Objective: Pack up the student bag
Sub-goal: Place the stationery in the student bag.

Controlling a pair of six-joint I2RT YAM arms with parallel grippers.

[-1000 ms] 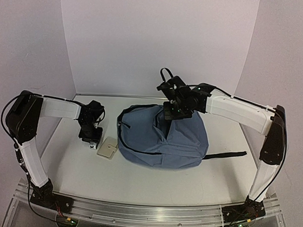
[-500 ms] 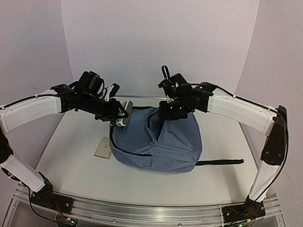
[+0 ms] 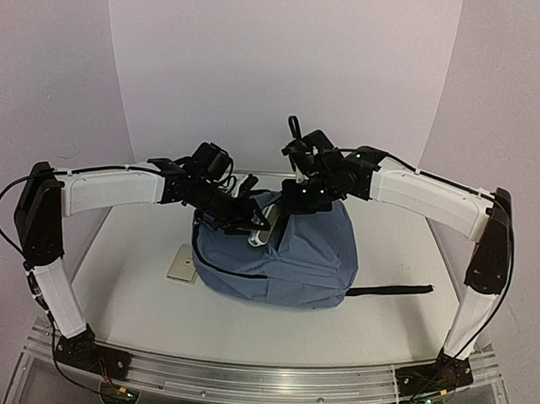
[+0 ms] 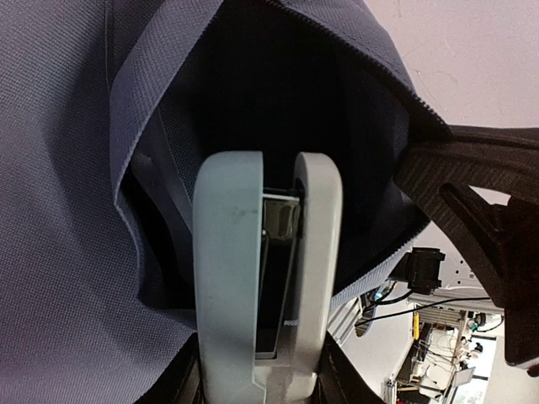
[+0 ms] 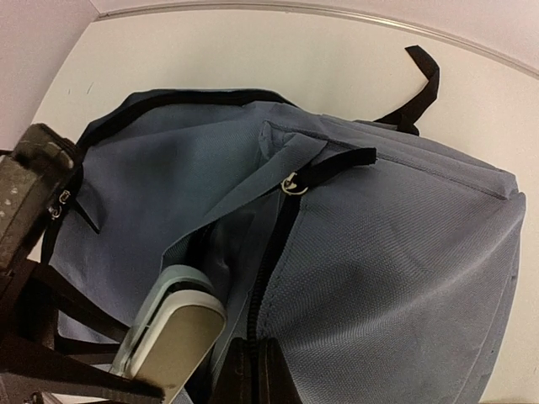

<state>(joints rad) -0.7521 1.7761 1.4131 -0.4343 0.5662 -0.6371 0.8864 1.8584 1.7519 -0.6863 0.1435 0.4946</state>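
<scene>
The student bag [image 3: 304,256] is a grey-blue backpack in the middle of the table, its main opening [image 4: 278,93] gaping dark. My right gripper [image 3: 299,196] is shut on the bag's zipper edge [image 5: 271,278] and holds the top up. My left gripper [image 3: 249,221] is shut on a pale stapler [image 3: 262,234] and reaches in from the left. The stapler's nose [image 4: 265,194] points into the opening, just at its mouth. The right wrist view shows the stapler [image 5: 173,324] beside the zipper track, left of my right gripper [image 5: 257,374].
A pale flat card-like thing [image 3: 183,266] lies on the table left of the bag. A black strap [image 3: 398,291] trails right from the bag's base. White walls close the back and both sides.
My left arm rose from the table at the left with the stapler and swung right, reaching the bag's opening. The right gripper kept its hold on the bag's top.
</scene>
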